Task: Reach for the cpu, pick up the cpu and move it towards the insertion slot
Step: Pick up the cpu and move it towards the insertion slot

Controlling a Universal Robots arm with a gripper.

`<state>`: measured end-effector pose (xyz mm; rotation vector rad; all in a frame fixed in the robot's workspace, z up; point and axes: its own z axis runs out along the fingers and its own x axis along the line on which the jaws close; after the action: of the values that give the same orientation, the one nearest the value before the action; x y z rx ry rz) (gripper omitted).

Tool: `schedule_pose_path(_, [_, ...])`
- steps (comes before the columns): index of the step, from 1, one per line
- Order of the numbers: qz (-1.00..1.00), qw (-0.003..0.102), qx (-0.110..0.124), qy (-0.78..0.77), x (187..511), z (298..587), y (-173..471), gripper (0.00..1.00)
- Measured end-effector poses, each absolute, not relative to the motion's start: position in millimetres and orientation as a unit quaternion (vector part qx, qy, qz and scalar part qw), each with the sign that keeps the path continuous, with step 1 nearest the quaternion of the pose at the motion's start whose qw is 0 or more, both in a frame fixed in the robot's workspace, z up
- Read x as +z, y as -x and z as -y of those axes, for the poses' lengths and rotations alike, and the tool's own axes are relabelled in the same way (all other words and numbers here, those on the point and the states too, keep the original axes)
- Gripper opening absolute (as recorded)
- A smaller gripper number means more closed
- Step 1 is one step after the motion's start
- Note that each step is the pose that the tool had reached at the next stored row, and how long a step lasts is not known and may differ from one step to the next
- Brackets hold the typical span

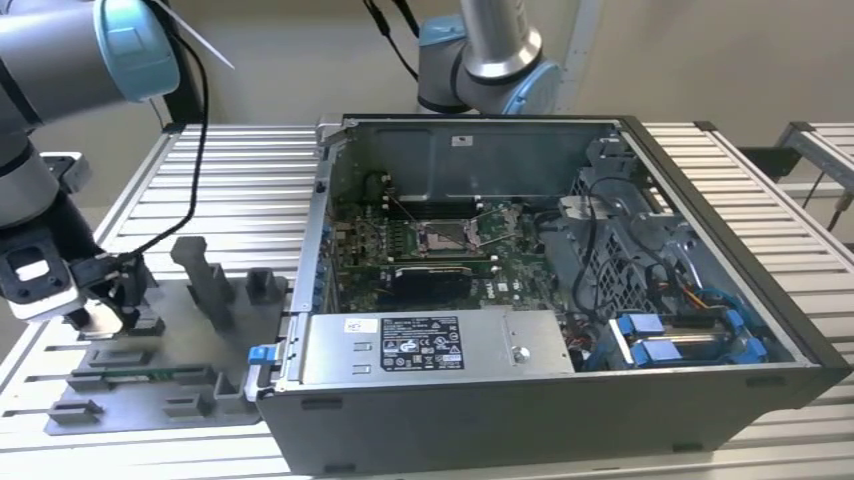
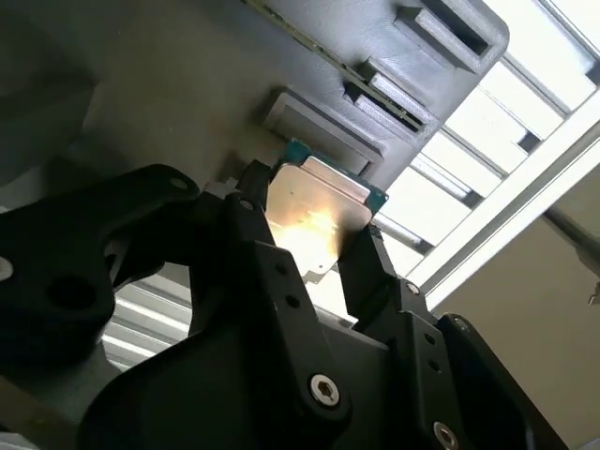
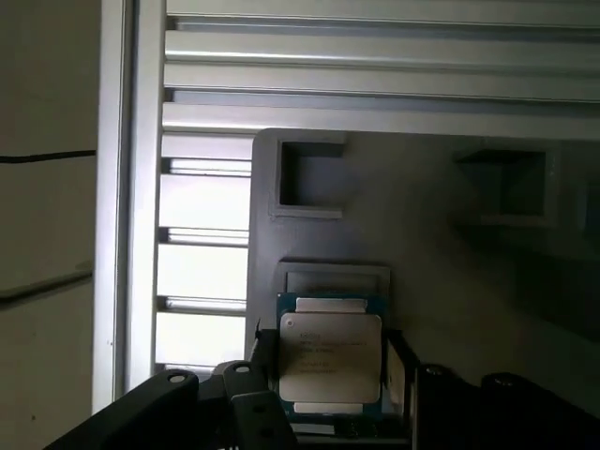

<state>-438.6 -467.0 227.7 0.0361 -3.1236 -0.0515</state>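
Observation:
The cpu (image 3: pixel 330 361) (image 2: pixel 314 211), a flat square chip with a silvery top and a blue-green edge, sits between my black fingers (image 2: pixel 255 246) in both wrist views. My gripper (image 3: pixel 330 375) (image 2: pixel 314 239) is shut on its two sides and holds it just above the grey tray (image 3: pixel 450 234) (image 2: pixel 187 75), close to a shallow square recess (image 3: pixel 333 278). In the exterior view my gripper (image 1: pixel 114 300) hangs over the tray (image 1: pixel 147 405) at the exterior view's left. The insertion slot (image 1: pixel 445 237) lies on the green board inside the open computer case, well off towards the exterior view's right.
The open computer case (image 1: pixel 561 400) stands in the middle, with a silver power supply (image 1: pixel 427 345) along its near side and cables and blue drive brackets (image 1: pixel 681 340) at the exterior view's right. Upright grey fixture blocks (image 1: pixel 207 280) rise from the tray. A second arm (image 1: pixel 487 60) stands behind the case.

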Motion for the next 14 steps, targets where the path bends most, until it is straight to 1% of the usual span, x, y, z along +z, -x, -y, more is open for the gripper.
schedule_pose_path(14, [1.000,0.009,-0.016,-0.011,291.4,466.9,438.6,0.00])
